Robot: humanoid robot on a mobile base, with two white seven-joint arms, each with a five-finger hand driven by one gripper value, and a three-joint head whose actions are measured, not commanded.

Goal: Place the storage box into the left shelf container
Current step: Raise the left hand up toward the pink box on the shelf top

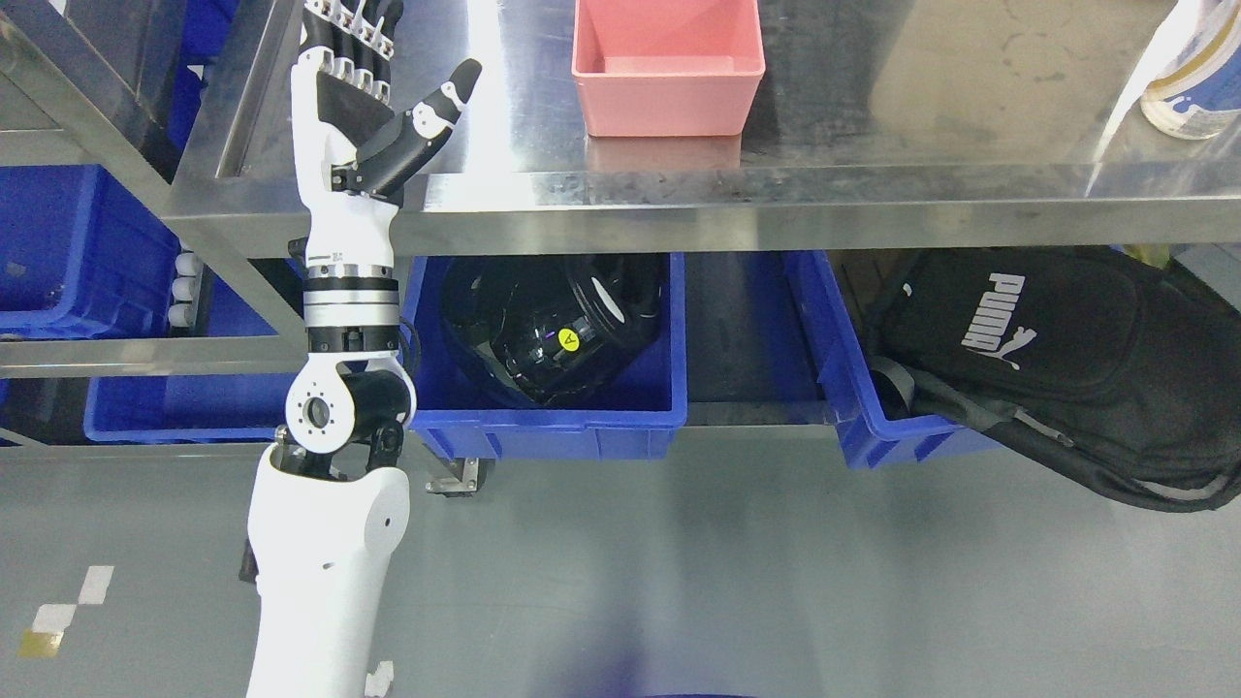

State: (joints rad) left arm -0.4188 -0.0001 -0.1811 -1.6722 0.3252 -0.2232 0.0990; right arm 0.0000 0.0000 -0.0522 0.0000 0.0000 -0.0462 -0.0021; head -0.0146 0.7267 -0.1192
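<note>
A pink storage box [666, 66] stands on the steel table top [873, 184], at the top middle of the head view, with nothing inside that I can see. My left hand [373, 78] is raised over the table's left end, fingers straight and thumb spread to the right, holding nothing. It is well left of the pink box and apart from it. On the shelf at far left sits a blue container [68, 252]. My right arm does not show.
Under the table a blue bin [553, 407] holds a black device, and another blue bin [863, 388] holds a black backpack [1047, 359]. A white can [1197, 78] stands at the table's right end. Grey floor lies in front.
</note>
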